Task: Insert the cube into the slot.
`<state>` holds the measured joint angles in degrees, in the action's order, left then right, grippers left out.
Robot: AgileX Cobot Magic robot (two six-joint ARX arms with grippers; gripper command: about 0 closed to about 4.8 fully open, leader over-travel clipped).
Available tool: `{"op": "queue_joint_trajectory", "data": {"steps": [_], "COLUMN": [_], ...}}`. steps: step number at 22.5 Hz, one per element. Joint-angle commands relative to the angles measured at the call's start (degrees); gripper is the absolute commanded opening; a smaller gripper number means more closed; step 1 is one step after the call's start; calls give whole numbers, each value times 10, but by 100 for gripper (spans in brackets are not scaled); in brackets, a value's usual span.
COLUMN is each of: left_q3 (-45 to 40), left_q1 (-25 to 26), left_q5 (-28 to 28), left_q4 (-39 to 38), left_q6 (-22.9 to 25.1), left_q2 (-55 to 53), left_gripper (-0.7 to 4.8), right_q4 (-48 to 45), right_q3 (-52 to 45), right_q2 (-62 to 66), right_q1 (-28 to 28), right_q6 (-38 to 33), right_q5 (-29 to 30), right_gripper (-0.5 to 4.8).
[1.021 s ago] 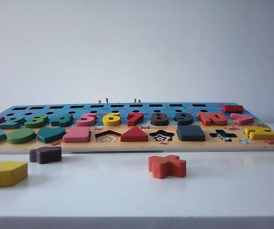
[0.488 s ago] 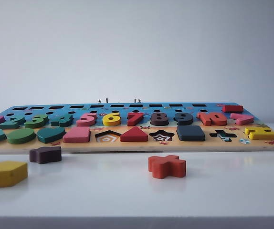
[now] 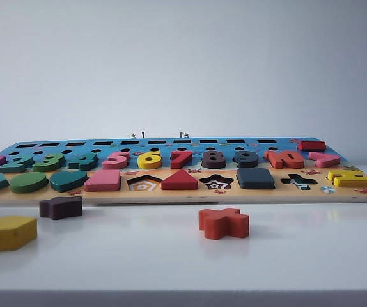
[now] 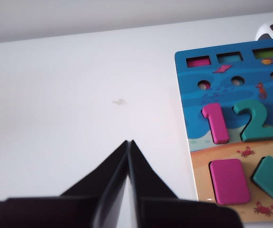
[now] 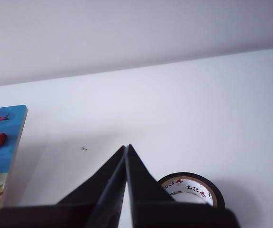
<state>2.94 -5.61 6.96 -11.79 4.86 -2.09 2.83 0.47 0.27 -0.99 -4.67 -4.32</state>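
Looks done: cube [image 3: 256, 178] sits seated in its slot on the puzzle board [image 3: 183, 195], well apart from both empty, pinched-together sets of fingers, left gripper [image 4: 128, 142] and right gripper [image 5: 126, 147] over bare bench [image 5: 184, 109]; nothing left.

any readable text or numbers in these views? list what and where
"1", "2": magenta and teal number pieces on the puzzle board, left wrist view.
"2" to "10": number pieces, exterior view; "1" too foreshortened.
Tape roll: red printing, too blurred to read.
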Motion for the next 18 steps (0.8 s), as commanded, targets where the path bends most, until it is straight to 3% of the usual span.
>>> {"op": "queue_joint_trajectory", "data": {"steps": [1, 18], "left_q3": [-7, -24], "left_q1": [1, 1], "left_q5": [6, 6], "left_q4": [17, 17], "left_q6": [2, 2], "left_q2": [7, 21], "left_gripper": [17, 17], "right_q4": [-4, -4], "right_q3": [0, 0], "right_q2": [-1, -1], "right_q1": [2, 3], "right_q6": [2, 2], "right_q5": [-2, -2], "right_gripper": [0, 0]}}
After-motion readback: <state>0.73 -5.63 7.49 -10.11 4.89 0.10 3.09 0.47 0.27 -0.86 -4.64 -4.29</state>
